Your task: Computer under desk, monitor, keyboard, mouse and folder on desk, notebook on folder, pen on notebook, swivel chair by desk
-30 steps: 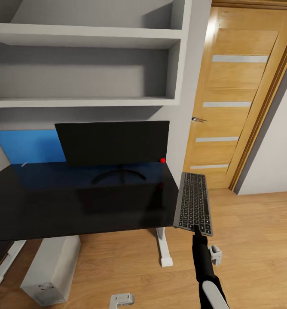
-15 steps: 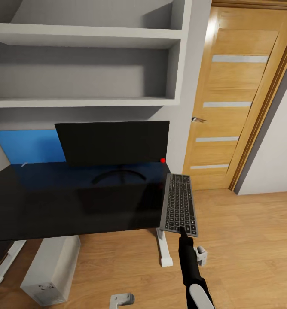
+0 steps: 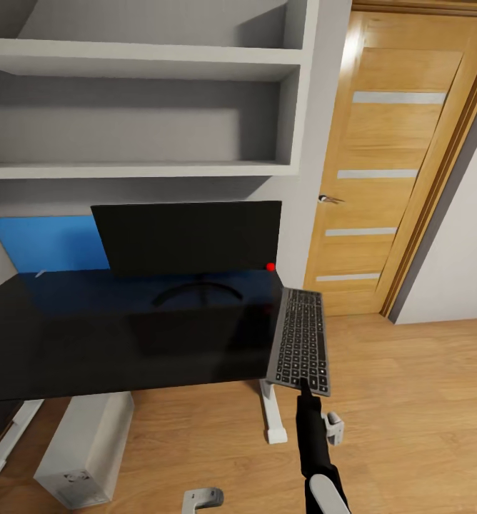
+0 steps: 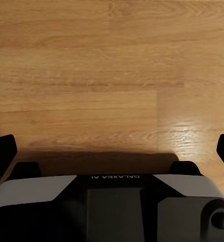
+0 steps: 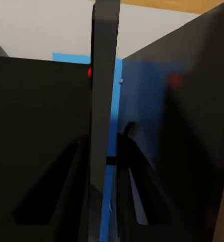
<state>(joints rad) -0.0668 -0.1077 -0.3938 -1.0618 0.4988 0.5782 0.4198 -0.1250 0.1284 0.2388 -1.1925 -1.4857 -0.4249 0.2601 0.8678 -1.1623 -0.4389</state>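
Observation:
The black monitor [image 3: 188, 239] stands on the glossy black desk [image 3: 110, 339], in front of its blue back panel [image 3: 46, 243]. Below the desktop, the pale grey computer [image 3: 85, 450] rests on the floor. My right gripper [image 3: 304, 386] is shut on the near short edge of the dark grey keyboard [image 3: 300, 340], holding it lengthwise over the desk's right edge. The right wrist view has the keyboard [image 5: 104, 101] edge-on between the fingers [image 5: 74, 186], with the monitor [image 5: 41, 131] and desk [image 5: 192, 131] beyond. My left gripper [image 4: 112, 151] is open over bare wood floor.
White wall shelves [image 3: 138, 71] hang above the monitor. A wooden door [image 3: 381, 178] stands to the right of the desk. The desk's white leg [image 3: 270, 414] is below the keyboard. Light wood floor [image 3: 424, 400] stretches to the right.
The right arm carried the keyboard leftward, from beside the desk to over its right edge. In the last half second it barely shifted. The monitor and computer stayed put.

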